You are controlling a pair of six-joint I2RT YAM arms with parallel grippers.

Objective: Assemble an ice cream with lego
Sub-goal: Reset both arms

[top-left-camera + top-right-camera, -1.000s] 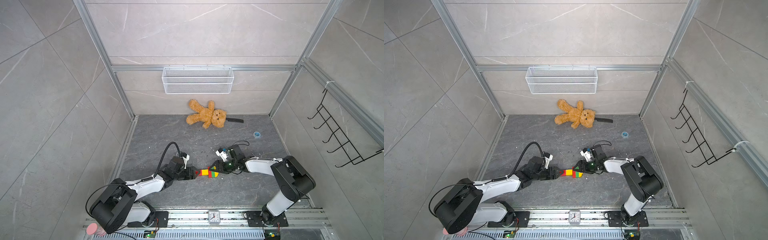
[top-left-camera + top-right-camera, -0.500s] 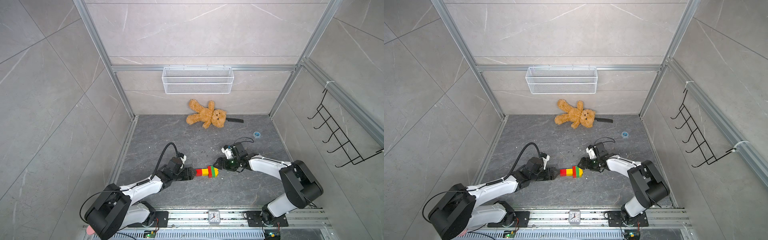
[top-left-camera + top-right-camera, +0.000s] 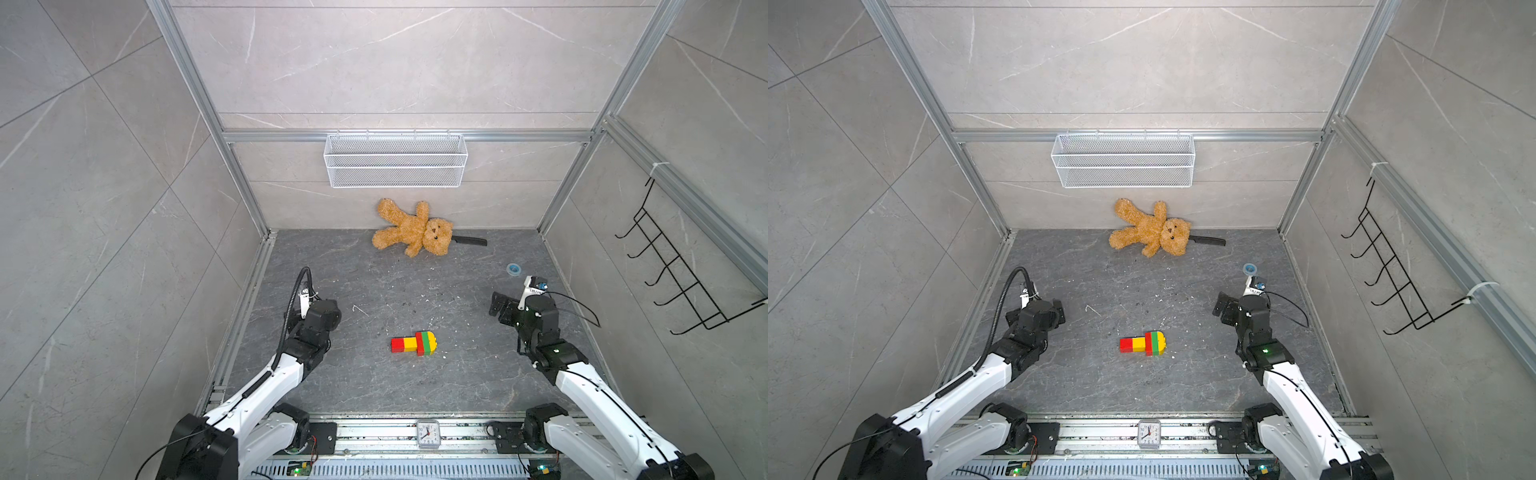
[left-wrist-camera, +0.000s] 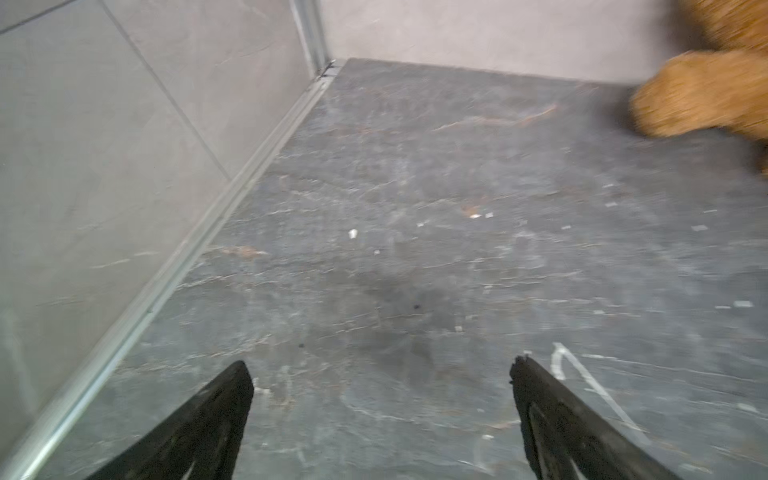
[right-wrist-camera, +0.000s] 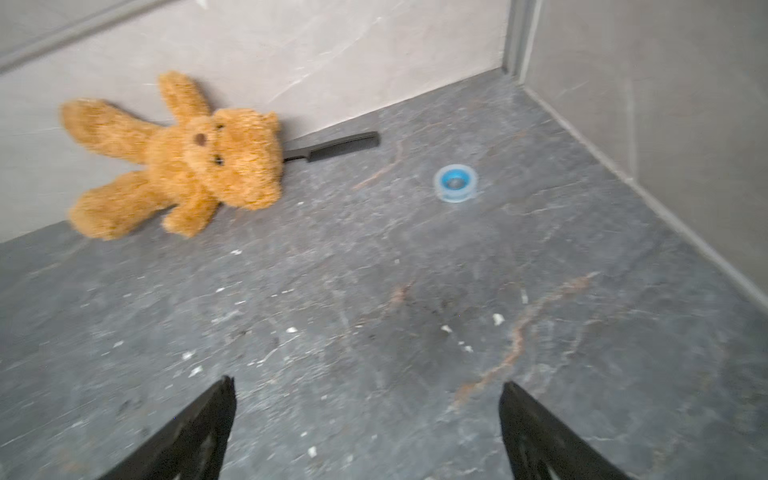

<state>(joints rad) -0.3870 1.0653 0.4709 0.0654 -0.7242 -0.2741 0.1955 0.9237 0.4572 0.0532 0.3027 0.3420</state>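
Note:
The lego bricks are joined into one ice cream [image 3: 413, 343] [image 3: 1143, 343] that lies flat on the dark floor between the two arms. Its red and yellow stem points left, and its red, green and rounded yellow head points right. My left gripper [image 3: 328, 309] [image 4: 380, 365] is well to the left of it, open and holding nothing. Far to the right, my right gripper [image 3: 496, 305] [image 5: 368, 382] is also open with only bare floor between its fingers. Neither wrist view shows the ice cream.
A brown teddy bear [image 3: 415, 230] [image 5: 178, 158] lies against the back wall on a black comb [image 3: 469, 240]. A small blue tape roll [image 3: 514, 269] sits back right, near the right gripper. A wire basket [image 3: 395, 166] hangs on the back wall, and a hook rack [image 3: 681, 282] on the right wall.
Both grippers let go of the ice cream, opened wide and drew back to their own sides. The ice cream now lies alone on the floor.

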